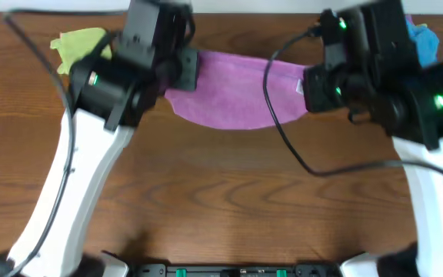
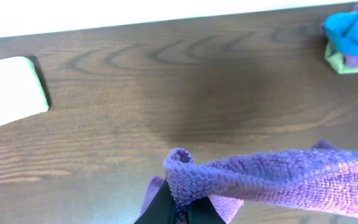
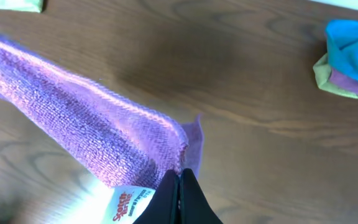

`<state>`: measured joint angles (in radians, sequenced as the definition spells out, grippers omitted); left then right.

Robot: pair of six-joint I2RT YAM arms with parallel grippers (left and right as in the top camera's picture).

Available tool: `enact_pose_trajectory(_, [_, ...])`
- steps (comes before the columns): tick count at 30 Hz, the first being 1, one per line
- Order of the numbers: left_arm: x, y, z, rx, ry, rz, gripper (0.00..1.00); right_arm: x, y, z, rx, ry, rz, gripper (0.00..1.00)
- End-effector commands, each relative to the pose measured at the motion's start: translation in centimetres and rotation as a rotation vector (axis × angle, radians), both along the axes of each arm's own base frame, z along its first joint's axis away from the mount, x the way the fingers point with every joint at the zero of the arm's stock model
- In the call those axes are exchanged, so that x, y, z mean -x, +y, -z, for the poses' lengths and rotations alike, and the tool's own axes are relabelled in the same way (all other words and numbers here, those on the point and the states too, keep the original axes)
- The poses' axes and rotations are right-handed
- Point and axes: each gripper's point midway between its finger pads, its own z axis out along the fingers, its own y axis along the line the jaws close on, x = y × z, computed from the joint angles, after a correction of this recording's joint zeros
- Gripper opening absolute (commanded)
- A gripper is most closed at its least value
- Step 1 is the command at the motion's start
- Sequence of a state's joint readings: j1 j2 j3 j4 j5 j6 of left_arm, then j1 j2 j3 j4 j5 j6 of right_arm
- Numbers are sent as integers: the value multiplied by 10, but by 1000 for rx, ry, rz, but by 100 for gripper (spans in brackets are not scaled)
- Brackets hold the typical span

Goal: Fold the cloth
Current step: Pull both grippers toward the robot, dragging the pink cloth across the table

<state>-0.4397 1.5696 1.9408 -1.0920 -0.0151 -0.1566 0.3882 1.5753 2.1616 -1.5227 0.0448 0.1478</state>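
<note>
The mauve cloth [image 1: 237, 92] hangs stretched between my two grippers over the far part of the table, sagging in the middle. At its left corner my left gripper [image 1: 184, 71] is shut on a bunched fold of the cloth [image 2: 278, 180], which wraps over the closed tips [image 2: 182, 208]. The right gripper [image 1: 308, 88] is shut on the cloth's right corner [image 3: 79, 112], jaws pressed together [image 3: 179, 186]. A white tag [image 3: 129, 202] hangs just left of those tips.
A lime-green cloth [image 1: 79, 46] lies at the far left behind the left arm. At the far right a bright blue cloth [image 1: 424, 38] sits bundled on green and purple ones [image 3: 347, 81]. Bare wooden tabletop [image 1: 229, 192] fills the near half.
</note>
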Motion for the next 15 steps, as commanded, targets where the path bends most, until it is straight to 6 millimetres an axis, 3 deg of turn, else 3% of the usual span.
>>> enact_pose_trajectory(1, [15, 25, 10, -51, -13, -62, 6, 18, -17, 10, 60, -1, 19, 1])
enact_pose_trajectory(9, [66, 42, 35, -20, 23, -87, 6, 72, -39, 44, 40, 28, 55, 1])
enact_pose_trajectory(15, [89, 49, 52, 4, 35, -105, 6, 91, -41, 57, -7, 25, 63, 1])
